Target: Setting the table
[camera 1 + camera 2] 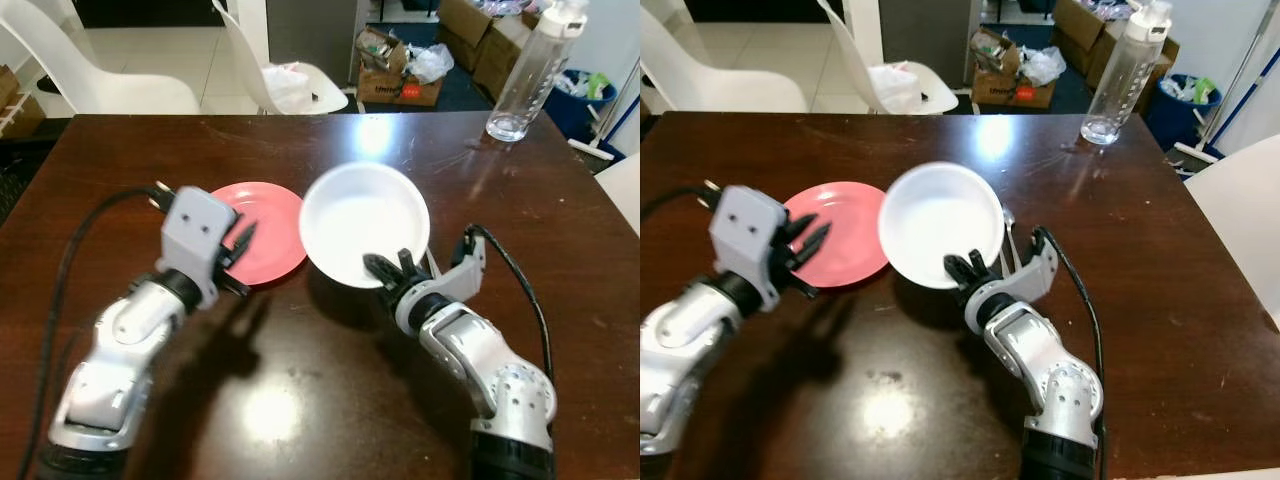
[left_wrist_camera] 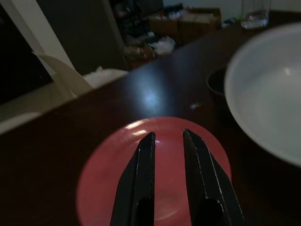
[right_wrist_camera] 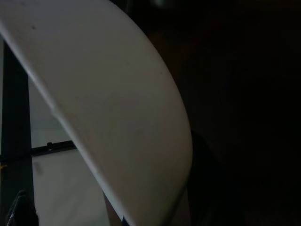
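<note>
Your right gripper (image 1: pixel 392 268) has its black fingers clamped on the near rim of the white bowl (image 1: pixel 365 222), holding it tilted above the dark wooden table (image 1: pixel 560 230) so that its inside faces you; in the right wrist view the pale underside of the bowl (image 3: pixel 117 108) curves close across the lens. Just beside the bowl on your left lies the red plate (image 1: pixel 262 230), flat on the table, and the bowl's edge overlaps the plate's right side. Your left gripper (image 2: pixel 168 136) hangs over that plate with its two fingers a narrow gap apart and nothing between them. A fork or spoon handle (image 1: pixel 1010 235) peeks out at the bowl's right edge; you cannot tell which. Farther off, a clear water bottle (image 1: pixel 527 70) stands near the table's far right corner, with white chairs (image 1: pixel 120 75) and cardboard boxes (image 1: pixel 395 75) beyond
</note>
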`<state>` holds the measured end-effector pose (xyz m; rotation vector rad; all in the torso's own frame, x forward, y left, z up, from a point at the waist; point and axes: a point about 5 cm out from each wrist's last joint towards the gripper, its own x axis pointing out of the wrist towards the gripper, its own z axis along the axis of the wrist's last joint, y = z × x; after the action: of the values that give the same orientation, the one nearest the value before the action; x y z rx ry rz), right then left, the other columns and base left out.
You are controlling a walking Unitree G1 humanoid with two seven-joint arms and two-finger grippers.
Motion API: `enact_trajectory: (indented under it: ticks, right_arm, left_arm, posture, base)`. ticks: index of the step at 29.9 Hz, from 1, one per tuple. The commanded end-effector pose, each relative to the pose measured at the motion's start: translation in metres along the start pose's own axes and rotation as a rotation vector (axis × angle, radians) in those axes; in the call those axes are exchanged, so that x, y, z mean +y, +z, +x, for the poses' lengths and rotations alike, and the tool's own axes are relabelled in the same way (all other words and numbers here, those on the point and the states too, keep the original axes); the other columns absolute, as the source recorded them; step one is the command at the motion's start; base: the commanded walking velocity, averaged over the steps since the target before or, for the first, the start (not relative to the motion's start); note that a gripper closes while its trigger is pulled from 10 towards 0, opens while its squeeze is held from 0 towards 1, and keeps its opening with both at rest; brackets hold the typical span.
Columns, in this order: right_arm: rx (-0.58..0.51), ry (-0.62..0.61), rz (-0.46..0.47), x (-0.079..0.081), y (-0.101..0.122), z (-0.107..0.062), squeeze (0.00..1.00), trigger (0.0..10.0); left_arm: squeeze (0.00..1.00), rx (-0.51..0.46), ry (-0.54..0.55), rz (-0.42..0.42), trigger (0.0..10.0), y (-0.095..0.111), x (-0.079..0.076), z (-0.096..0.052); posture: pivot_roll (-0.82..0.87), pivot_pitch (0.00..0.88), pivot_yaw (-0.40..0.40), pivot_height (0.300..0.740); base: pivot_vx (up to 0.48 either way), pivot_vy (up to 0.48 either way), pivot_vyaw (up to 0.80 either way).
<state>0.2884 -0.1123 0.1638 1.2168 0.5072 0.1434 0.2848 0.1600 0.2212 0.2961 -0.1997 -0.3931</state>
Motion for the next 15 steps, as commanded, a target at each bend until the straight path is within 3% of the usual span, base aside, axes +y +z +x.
enact_trajectory:
  ticks: [1,4,7,15]
  right_arm:
    - [0.125,0.103,0.144,0.022,-0.042,0.000,0.00,10.0]
    - [0.182,0.120,0.137,0.026,-0.054,-0.011,0.00,10.0]
    - [0.226,0.084,0.142,0.014,-0.060,-0.027,0.00,10.0]
    - [0.160,-0.036,0.226,0.003,-0.055,-0.019,0.00,10.0]
  left_arm:
    - [0.00,0.020,-0.026,-0.011,10.0,-0.002,-0.002,-0.003]
    - [0.00,0.027,-0.045,-0.007,10.0,-0.002,-0.004,-0.005]
    - [0.00,0.034,-0.077,-0.005,10.0,-0.003,-0.008,-0.006]
    - [0.00,0.042,-0.101,0.001,10.0,-0.002,-0.008,-0.005]
  posture:
    - [0.07,0.085,0.086,0.740]
    - [0.08,0.086,0.090,0.740]
    - [0.07,0.083,0.092,0.740]
    - [0.09,0.086,0.123,0.740]
  base:
    - [0.000,0.000,0.00]
    - [0.000,0.000,0.00]
    - [0.000,0.000,0.00]
    - [0.000,0.000,0.00]
